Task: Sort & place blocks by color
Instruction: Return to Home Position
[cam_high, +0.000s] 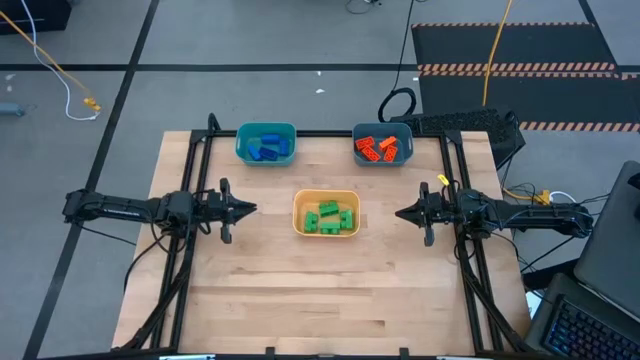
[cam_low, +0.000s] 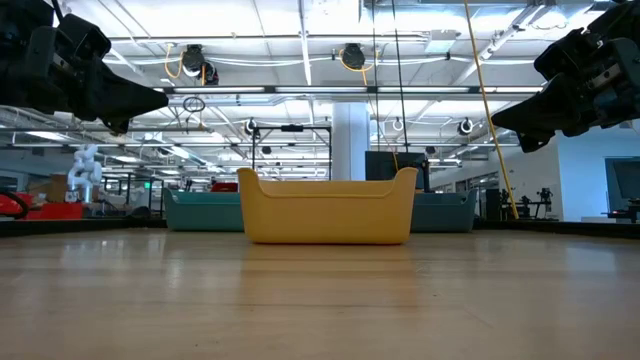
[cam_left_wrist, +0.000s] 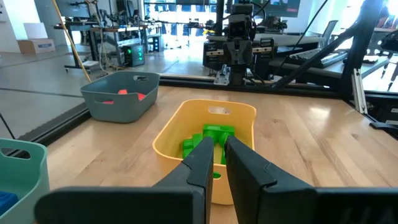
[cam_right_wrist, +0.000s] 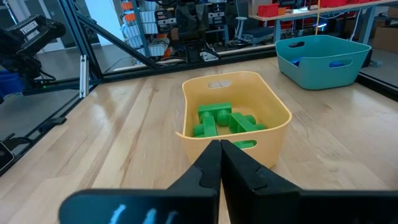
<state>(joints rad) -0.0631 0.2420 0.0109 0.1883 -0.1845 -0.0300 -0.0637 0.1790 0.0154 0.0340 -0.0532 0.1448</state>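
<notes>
Green blocks (cam_high: 330, 217) lie in a yellow bin (cam_high: 300, 225) at the table's middle. Blue blocks (cam_high: 268, 146) lie in a teal bin (cam_high: 243, 140) at the far edge, left of centre. Orange blocks (cam_high: 381, 148) lie in a blue-grey bin (cam_high: 405, 135) to its right. My left gripper (cam_high: 252, 208) hovers level, left of the yellow bin, with only a thin slit between its fingers (cam_left_wrist: 202, 155) and nothing in it. My right gripper (cam_high: 399, 213) hovers right of the bin, shut and empty (cam_right_wrist: 220, 144). Both point at the yellow bin (cam_low: 328, 207) from above table height.
Black frame rails (cam_high: 190, 250) run along the table's left and right sides under the arms. A keyboard (cam_high: 470, 122) and cables lie past the far right corner, and a laptop (cam_high: 590, 320) sits off the near right. Bare wood (cam_high: 320, 300) fills the near half.
</notes>
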